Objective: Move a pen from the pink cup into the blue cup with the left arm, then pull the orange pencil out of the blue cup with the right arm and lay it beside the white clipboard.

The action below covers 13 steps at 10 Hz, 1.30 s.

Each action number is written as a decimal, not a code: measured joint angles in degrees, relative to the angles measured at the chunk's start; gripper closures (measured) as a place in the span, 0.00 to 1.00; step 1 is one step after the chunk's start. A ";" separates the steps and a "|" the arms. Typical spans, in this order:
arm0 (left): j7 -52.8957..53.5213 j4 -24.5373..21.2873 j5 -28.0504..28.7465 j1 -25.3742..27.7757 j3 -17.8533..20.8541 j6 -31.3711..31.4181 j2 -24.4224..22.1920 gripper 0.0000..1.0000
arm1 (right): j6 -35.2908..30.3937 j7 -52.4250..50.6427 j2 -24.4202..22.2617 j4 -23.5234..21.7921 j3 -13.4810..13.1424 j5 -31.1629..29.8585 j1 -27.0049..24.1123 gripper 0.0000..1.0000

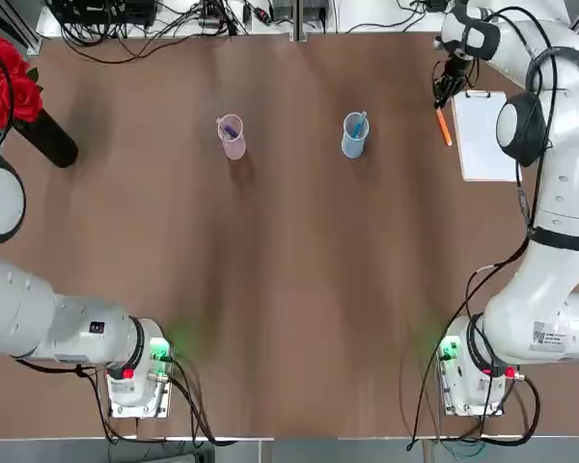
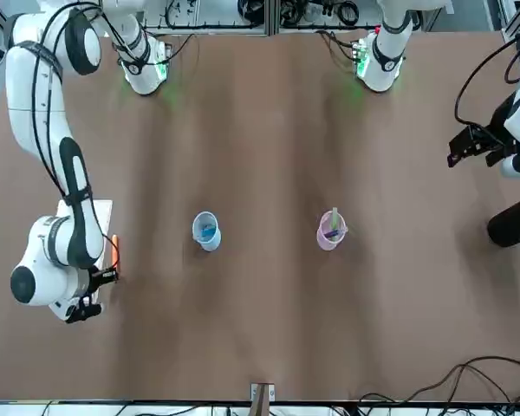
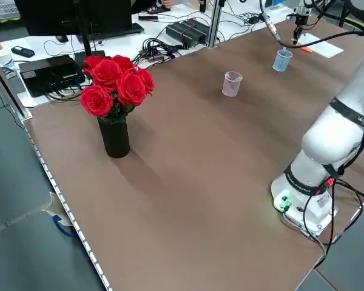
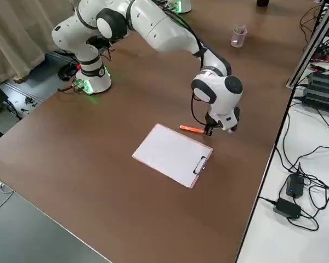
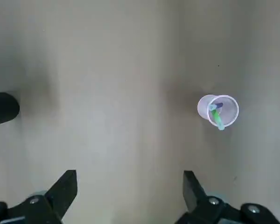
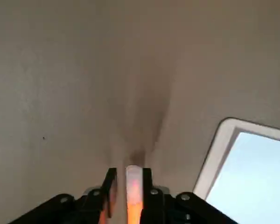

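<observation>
Here we go, upper right of the top view: our right tool (image 6: pixel 129 171), parted slightly, has the orange pencil (image 1: pixel 444 126) between its fingers, beside the white clipboard (image 1: pixel 482 145), so we'd back off along their gap, our empty left tool (image 5: pixel 130 172) wide open, far left.

Wide matte brown bench (image 1: pixel 299 318), soft shadows and faint glare on top. Red roses in black cylindrical vase (image 3: pixel 114 136), near bench edge. White side table (image 4: pixel 296 219) alongside, black cables (image 4: pixel 318 183), black monitor (image 3: pixel 42 24) on it. Grey floor (image 3: pixel 24 176). Beige pleated curtain (image 4: pixel 22 38) past bench. Silver metal post (image 3: pixel 216 23).
</observation>
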 joint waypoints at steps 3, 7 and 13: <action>0.00 -0.10 0.00 0.00 0.00 0.00 0.00 0.00 | -1.39 -0.07 -0.15 0.85 -0.26 -0.06 0.13 0.18; -0.04 -0.28 0.00 0.00 0.01 0.00 0.02 0.00 | -11.30 1.34 -6.93 6.86 -1.27 -1.00 0.39 0.00; -0.11 -0.30 0.00 0.02 0.05 0.09 -0.01 0.00 | -16.89 21.29 -28.41 5.19 1.22 -5.90 1.02 0.00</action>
